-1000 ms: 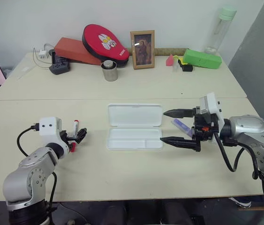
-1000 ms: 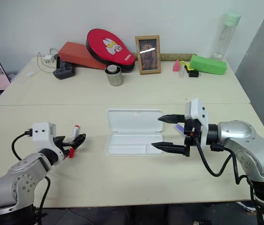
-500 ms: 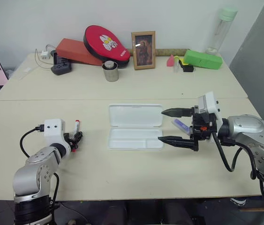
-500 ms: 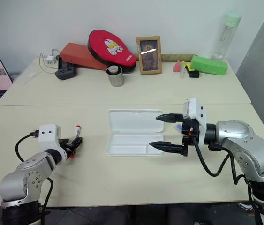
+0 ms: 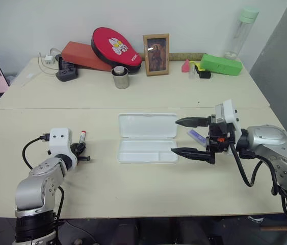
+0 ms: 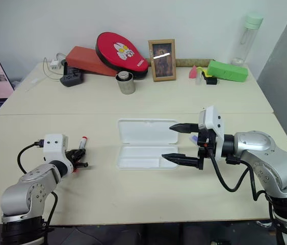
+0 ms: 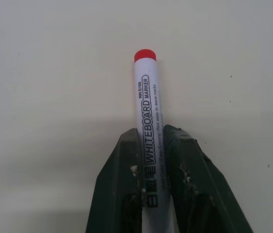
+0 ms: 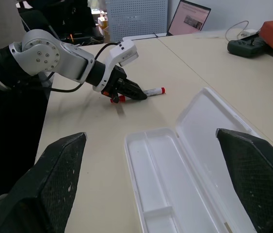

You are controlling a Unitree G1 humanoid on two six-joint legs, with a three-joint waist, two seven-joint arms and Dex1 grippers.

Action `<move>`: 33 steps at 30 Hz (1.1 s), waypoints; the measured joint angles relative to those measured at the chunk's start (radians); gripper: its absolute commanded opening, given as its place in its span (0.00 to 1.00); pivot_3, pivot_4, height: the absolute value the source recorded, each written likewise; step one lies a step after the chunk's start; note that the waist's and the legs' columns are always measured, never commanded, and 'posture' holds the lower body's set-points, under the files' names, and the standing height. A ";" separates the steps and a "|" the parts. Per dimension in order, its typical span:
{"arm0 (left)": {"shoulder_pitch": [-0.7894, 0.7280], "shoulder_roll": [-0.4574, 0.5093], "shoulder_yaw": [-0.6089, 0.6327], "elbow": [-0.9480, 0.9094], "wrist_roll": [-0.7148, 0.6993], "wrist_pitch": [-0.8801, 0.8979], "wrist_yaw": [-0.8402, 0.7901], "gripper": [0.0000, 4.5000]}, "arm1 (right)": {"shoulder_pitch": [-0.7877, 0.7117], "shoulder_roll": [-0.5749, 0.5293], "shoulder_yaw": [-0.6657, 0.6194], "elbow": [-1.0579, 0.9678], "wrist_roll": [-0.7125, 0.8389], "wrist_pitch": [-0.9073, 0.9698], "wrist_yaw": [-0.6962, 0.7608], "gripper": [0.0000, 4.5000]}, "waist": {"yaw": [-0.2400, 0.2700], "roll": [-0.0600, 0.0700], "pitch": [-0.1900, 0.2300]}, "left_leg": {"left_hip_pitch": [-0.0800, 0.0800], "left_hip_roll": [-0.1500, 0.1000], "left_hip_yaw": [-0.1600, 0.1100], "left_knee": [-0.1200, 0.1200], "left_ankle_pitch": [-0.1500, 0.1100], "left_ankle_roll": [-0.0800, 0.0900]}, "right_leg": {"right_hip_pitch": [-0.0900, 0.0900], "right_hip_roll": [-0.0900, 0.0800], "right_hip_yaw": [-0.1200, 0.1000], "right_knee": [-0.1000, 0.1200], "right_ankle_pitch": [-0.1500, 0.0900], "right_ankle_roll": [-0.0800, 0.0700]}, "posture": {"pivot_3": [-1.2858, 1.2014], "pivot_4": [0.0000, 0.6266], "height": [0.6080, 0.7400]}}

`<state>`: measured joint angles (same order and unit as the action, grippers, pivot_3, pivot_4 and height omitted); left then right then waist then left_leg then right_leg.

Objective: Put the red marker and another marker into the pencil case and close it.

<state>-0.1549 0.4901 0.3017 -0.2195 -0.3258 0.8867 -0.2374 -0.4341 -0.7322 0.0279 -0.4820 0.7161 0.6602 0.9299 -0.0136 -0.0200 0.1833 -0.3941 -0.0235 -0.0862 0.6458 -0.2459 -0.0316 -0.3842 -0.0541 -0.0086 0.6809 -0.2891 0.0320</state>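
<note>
At the lower left of the head view, the left gripper (image 5: pixel 82 155) is clamped on the red marker (image 5: pixel 82 137), which lies on the table (image 5: pixel 133 189). In the left wrist view both fingers (image 7: pixel 121 184) press the white barrel, and the red end (image 7: pixel 145 54) juts out past the tips. The open white case (image 5: pixel 147 138) lies at the centre of the frame, lid flat toward the back and the tray empty. Just right of it, at centre right, the right gripper (image 5: pixel 187 137) hangs above the table with its fingers spread wide, holding nothing and pointing toward the case. The purple marker (image 5: pixel 197 137) lies on the table behind that gripper, beside the case's right end and partly hidden.
</note>
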 measured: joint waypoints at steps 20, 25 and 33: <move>-0.464 0.322 -0.542 0.098 0.034 -0.484 -1.017 0.09 | 0.260 -0.037 -0.202 -0.178 0.009 0.005 -0.158 1.00 | 0.011 -0.001 0.003 | -0.005 -0.001 0.005 0.000 0.000 0.000 | -0.003 0.001 -0.002 -0.002 0.000 0.000 | 0.52 0.24 1.00; -0.580 0.212 -0.670 0.332 0.147 -0.617 -1.089 0.09 | 0.325 -0.031 -0.234 -0.245 0.010 0.005 -0.232 1.00 | -0.012 -0.001 0.003 | -0.005 0.001 0.005 0.000 0.000 0.000 | -0.004 0.002 -0.001 0.000 0.000 -0.001 | 0.52 0.24 1.00; -0.615 0.126 -0.690 0.476 0.228 -0.685 -1.091 0.09 | 0.411 -0.030 -0.282 -0.322 0.017 0.011 -0.315 1.00 | -0.014 -0.001 0.003 | -0.005 0.001 0.004 0.001 0.000 0.000 | -0.003 0.003 -0.002 0.000 0.000 0.000 | 0.52 0.24 1.00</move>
<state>-0.7698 0.6166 -0.3882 0.2561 -0.0982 0.2016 -1.3281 -0.0227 -0.7624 -0.2538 -0.8044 0.7335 0.6713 0.6149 -0.0281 -0.0211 0.1863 -0.3987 -0.0229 -0.0825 0.6465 -0.2458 -0.0312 -0.3870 -0.0512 -0.0103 0.6810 -0.2889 0.0317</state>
